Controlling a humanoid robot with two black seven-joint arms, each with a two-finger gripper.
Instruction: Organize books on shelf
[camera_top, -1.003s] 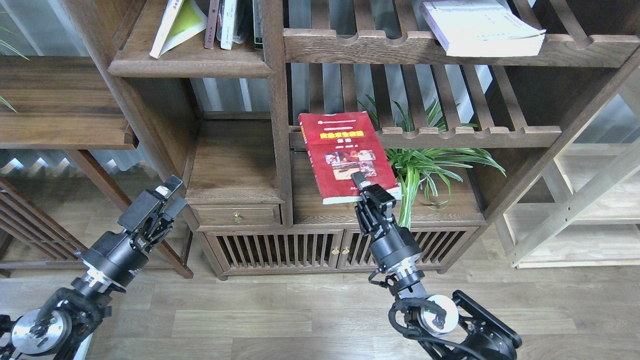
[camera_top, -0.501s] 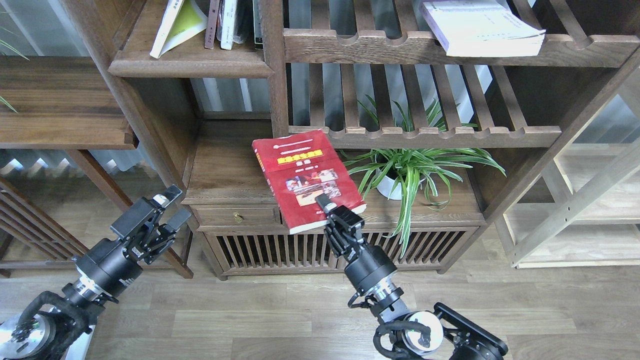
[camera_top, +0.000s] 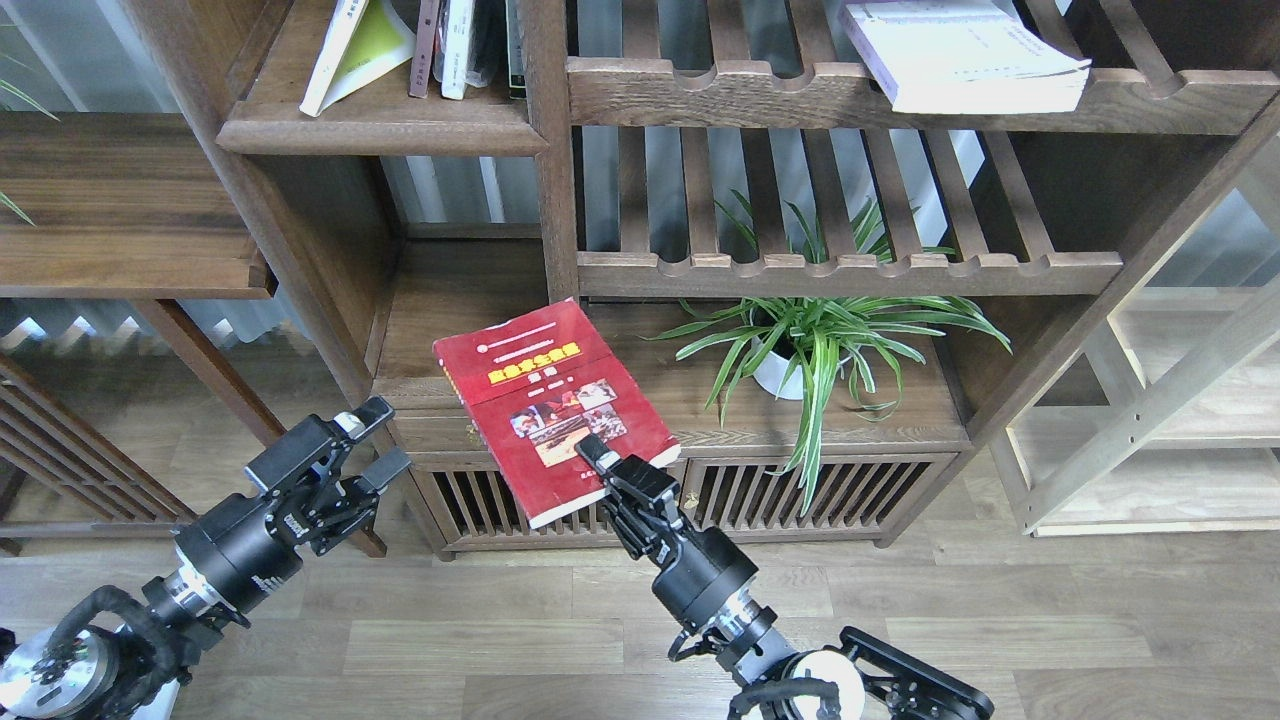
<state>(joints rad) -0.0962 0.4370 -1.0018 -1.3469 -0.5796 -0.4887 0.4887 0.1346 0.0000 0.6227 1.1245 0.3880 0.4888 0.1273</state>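
Right end effector clamped on the near edge of the dark red book; one finger lies across the cover's lower part, beside the photo block. Book held off any surface, cover facing up, tilted, its far end leaning away from the potted plant. It hangs left of the plant, in front of the low cabinet with slatted doors, overlapping the cabinet's small drawer. Cover: deep red, yellow title band across the middle, pale lines above it, a cluster of small photos below. Page block shows pale along the near edge.

Left end effector well left of the plant and of the red book, fingers parted, nothing between them.

Yellow-green book leans on the shelf, up and left of the plant, next to thin upright books. The shelf is a solid dark board with a moulded front edge.

Thick pale lavender-white book lies flat on the upper slatted shelf, up and right of the plant, one corner over the front rail.
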